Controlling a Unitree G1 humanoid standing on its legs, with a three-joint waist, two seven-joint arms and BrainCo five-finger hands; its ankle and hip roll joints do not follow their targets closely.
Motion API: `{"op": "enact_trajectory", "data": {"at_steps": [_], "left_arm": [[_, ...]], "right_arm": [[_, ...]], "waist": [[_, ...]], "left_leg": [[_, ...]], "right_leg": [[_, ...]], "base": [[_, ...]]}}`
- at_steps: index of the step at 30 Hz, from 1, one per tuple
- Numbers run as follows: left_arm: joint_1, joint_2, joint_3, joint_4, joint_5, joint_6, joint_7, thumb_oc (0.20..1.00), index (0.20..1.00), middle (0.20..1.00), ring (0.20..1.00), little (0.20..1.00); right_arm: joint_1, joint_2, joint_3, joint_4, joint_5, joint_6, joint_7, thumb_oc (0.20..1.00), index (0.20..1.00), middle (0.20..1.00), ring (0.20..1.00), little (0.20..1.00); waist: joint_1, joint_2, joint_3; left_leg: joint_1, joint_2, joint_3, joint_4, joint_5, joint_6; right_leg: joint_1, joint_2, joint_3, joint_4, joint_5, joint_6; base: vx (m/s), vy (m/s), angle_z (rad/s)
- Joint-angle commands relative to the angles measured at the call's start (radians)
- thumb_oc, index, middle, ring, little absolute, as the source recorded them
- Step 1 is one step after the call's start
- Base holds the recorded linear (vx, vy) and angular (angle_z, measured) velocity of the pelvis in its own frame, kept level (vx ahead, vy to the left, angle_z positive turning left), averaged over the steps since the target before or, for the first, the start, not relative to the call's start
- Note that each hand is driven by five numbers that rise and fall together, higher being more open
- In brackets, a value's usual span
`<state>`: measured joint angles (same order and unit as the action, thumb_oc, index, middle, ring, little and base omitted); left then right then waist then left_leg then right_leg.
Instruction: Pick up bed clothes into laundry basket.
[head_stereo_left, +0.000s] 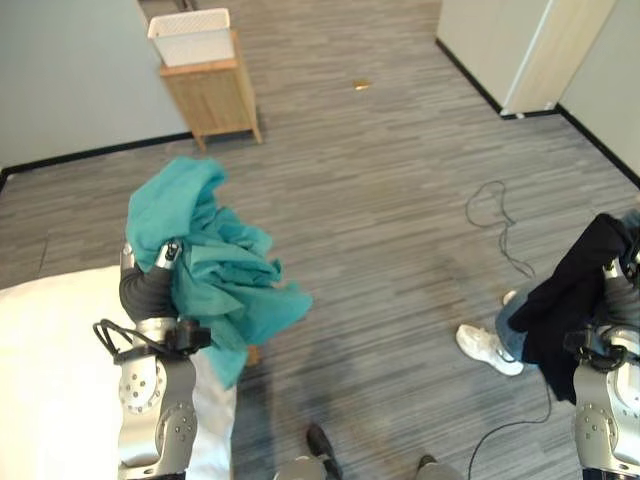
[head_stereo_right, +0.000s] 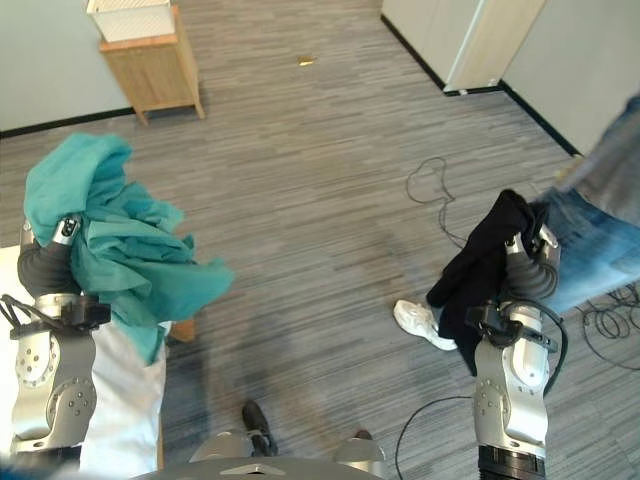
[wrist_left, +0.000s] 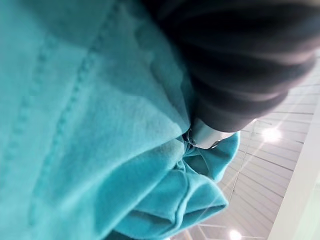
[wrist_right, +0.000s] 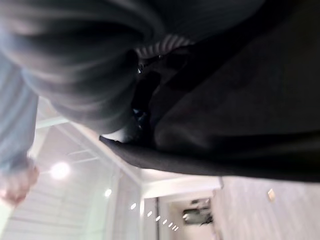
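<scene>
A teal garment (head_stereo_left: 215, 260) hangs bunched over my raised left hand (head_stereo_left: 166, 254), held well above the bed's edge, with one end trailing down to the right. In the left wrist view the teal cloth (wrist_left: 90, 125) drapes over one side of the hand. A black garment (head_stereo_right: 485, 265) drapes over my raised right hand (head_stereo_right: 545, 240) and hangs down beside the arm. The white laundry basket (head_stereo_left: 190, 35) stands far off at the back left, on top of a wooden stand (head_stereo_left: 212, 95).
The white bed (head_stereo_left: 50, 380) lies at the lower left under my left arm. A person in jeans (head_stereo_right: 590, 250) with a white shoe (head_stereo_left: 488, 348) stands close to my right arm. Grey carpet stretches toward the basket, with a small yellow scrap (head_stereo_left: 362, 85) on it.
</scene>
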<state>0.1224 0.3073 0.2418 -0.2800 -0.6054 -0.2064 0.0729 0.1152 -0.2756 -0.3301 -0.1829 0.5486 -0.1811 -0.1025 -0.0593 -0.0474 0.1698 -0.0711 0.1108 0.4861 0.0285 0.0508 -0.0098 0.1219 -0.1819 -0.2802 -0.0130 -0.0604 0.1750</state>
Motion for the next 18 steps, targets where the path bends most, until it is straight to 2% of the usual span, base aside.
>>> {"op": "enact_trajectory", "data": {"at_steps": [1, 4, 10, 11, 13, 18], "left_arm": [[-0.009, 0.025, 0.038, -0.043, 0.049, -0.04, 0.002, 0.2, 0.2, 0.2, 0.2, 0.2], [-0.01, 0.032, 0.04, -0.029, 0.079, -0.034, 0.018, 0.2, 0.2, 0.2, 0.2, 0.2], [0.015, 0.021, 0.05, -0.028, 0.098, -0.029, 0.007, 0.2, 0.2, 0.2, 0.2, 0.2], [-0.004, 0.034, -0.13, 0.174, 0.173, 0.009, 0.029, 0.2, 0.2, 0.2, 0.2, 0.2], [-0.009, 0.035, -0.131, 0.174, 0.179, 0.013, 0.029, 0.2, 0.2, 0.2, 0.2, 0.2], [-0.015, 0.036, -0.124, 0.178, 0.189, 0.013, 0.041, 0.2, 0.2, 0.2, 0.2, 0.2]], "right_arm": [[-0.042, -0.02, -0.046, -0.06, 0.041, -0.061, 0.022, 0.2, 0.2, 0.2, 0.2, 0.2], [-0.043, -0.004, -0.033, -0.051, 0.065, -0.066, 0.012, 0.2, 0.2, 0.2, 0.2, 0.2], [-0.049, -0.012, -0.012, -0.036, 0.05, -0.042, 0.028, 0.2, 0.2, 0.2, 0.2, 0.2], [0.112, -0.029, 0.214, 0.198, -0.05, 0.031, 0.082, 0.2, 0.2, 0.2, 0.2, 0.2], [0.119, -0.033, 0.216, 0.194, -0.085, 0.038, 0.073, 0.2, 0.2, 0.2, 0.2, 0.2], [0.095, -0.017, 0.205, 0.186, -0.054, 0.022, 0.069, 0.2, 0.2, 0.2, 0.2, 0.2]], "waist": [[-0.02, -0.001, -0.058], [-0.016, 0.011, -0.055], [0.016, 0.011, -0.057], [0.086, 0.029, -0.032], [0.081, 0.028, -0.04], [0.077, 0.029, -0.059]], "left_leg": [[0.083, 0.006, -0.096, -0.045, -0.035, -0.03], [0.082, 0.023, -0.105, -0.043, -0.014, -0.044], [0.107, 0.022, -0.119, -0.051, -0.009, -0.046], [0.008, 0.031, -0.242, -0.041, 0.08, -0.074], [0.017, 0.032, -0.241, -0.04, 0.073, -0.074], [0.037, 0.034, -0.234, -0.037, 0.056, -0.071]], "right_leg": [[-0.114, 0.045, 0.047, 0.015, 0.065, -0.043], [-0.09, 0.06, 0.025, 0.001, 0.056, -0.055], [-0.04, 0.063, -0.007, -0.014, 0.05, -0.062], [0.043, 0.044, -0.094, -0.005, -0.032, -0.063], [0.048, 0.043, -0.093, -0.004, -0.034, -0.063], [0.051, 0.033, -0.081, 0.003, -0.038, -0.06]], "base": [[-0.03, -0.086, 0.05], [-0.09, -0.107, 0.12], [-0.01, -0.038, 0.16], [0.03, -0.014, 0.02], [0.02, -0.003, 0.2], [0.02, 0.013, 0.08]]}}
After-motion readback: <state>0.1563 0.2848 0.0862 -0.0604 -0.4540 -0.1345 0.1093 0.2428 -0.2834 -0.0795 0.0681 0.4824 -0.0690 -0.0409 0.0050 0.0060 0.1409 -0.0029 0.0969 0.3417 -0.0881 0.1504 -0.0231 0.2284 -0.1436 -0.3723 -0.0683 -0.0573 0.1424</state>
